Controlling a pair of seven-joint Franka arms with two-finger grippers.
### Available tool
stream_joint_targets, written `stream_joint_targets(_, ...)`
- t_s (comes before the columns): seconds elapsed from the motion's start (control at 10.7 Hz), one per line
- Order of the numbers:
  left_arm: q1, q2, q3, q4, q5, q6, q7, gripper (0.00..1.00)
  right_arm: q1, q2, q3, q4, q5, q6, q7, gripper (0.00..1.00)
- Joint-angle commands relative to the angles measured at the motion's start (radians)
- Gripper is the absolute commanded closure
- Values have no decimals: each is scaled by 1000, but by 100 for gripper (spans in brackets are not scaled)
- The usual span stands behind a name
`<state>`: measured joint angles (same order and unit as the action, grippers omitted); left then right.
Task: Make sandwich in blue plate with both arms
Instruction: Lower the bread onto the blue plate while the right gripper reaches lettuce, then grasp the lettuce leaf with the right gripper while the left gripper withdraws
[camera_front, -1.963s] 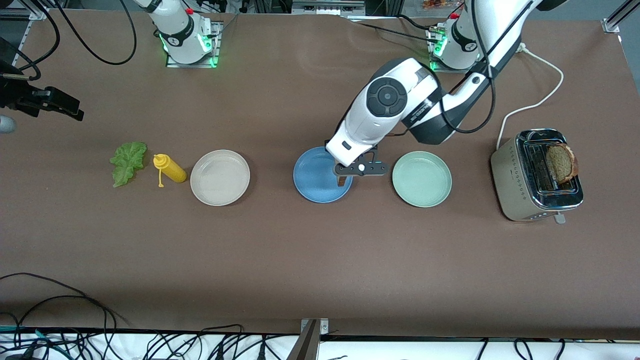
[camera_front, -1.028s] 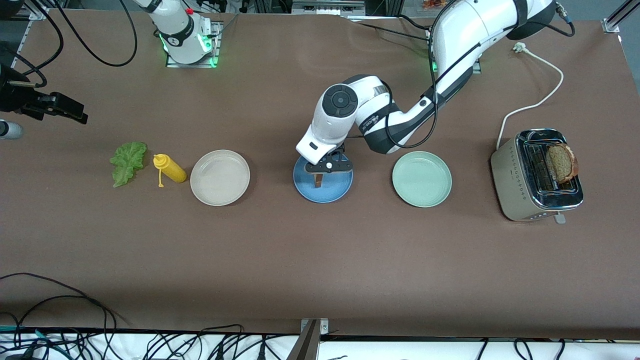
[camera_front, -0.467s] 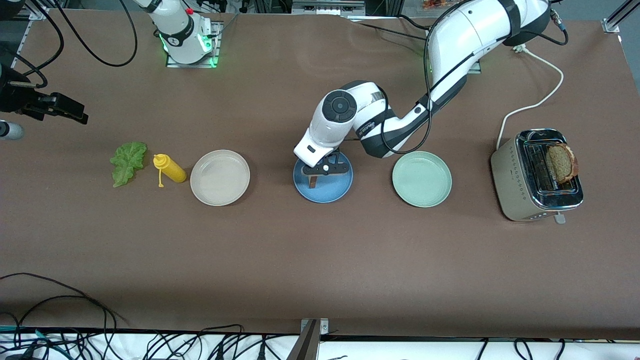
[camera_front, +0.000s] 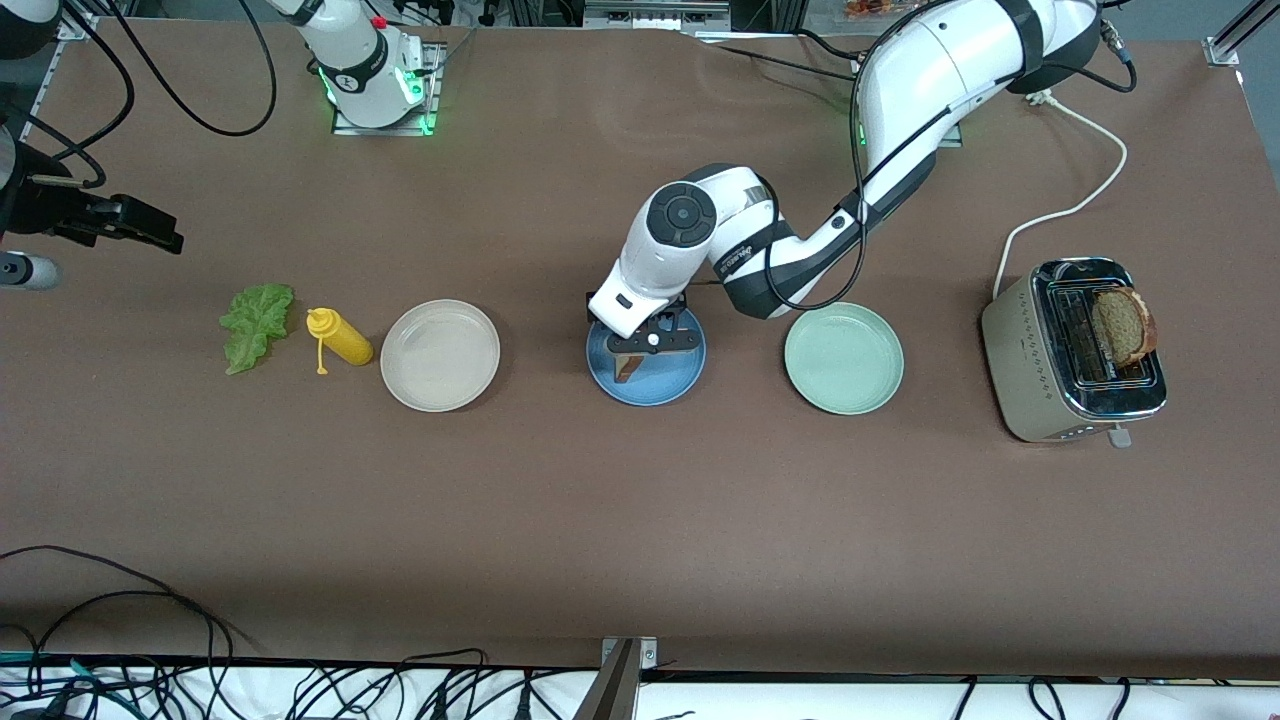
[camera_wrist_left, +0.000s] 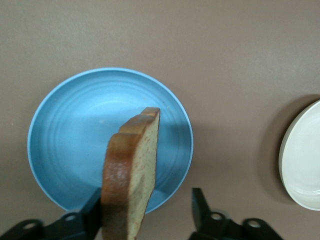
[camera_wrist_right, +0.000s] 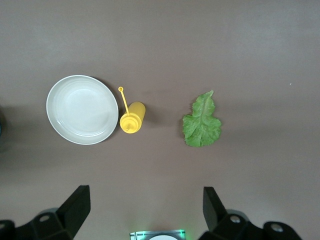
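Over the round mid-blue plate (camera_wrist_left: 60, 145), the left gripper (camera_wrist_left: 145, 215) has its jaws parted, one finger touching an upright brown wholemeal bread slice (camera_wrist_left: 131, 175) (apparently being released there), while the right gripper (camera_wrist_right: 145, 205) waits wide open, empty, above the ruffled green lettuce leaf (camera_wrist_right: 201, 121).

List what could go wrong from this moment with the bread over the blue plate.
1. The left gripper has its jaws apart, and the bread slice stands on edge against one of them over the blue plate; it could tip toward the rim and land partly off the plate.
2. Lifting away, the jaw could drag the slice along.
3. The right gripper waits open above the lettuce leaf; the yellow squeeze bottle lies beside it and could be knocked.
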<state>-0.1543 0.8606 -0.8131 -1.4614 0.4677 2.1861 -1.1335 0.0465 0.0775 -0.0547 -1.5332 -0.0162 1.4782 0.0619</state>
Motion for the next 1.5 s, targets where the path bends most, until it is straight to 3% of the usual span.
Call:
stream_joint_targets(0.0,21,-24,-26,18,63,-95,9,0,-2,13,-1,-27,-7,-6,-4,0)
stream_joint_targets(0.47,53,-181,-44,15,69,-288,92,0,-48,106,-4,-44,-10,5,-46,0)
stream_joint_targets(0.65,71,-239,-40,15,28,-337,147,0,-62,137,-7,-76,-14,83,-106,0)
stream_joint_targets(0.75,75,-291,-8,13,-45,-356,225,0,-65,136,-7,-115,-16,141,-122,0)
stream_joint_targets(0.93,72,-430,125,4,-208,-390,386,0,-74,142,-46,-224,-18,274,-166,0)
stream_joint_targets(1.03,72,-481,170,1,-237,-420,444,0,-79,145,-71,-302,-18,392,-218,0)
stream_joint_targets(1.12,72,-583,269,-7,-330,-468,551,0,-91,192,-97,-424,-16,560,-250,0)
stream_joint_targets(1.4,65,-678,434,-7,-414,-554,757,0,-114,266,-97,-467,-16,685,-284,0)
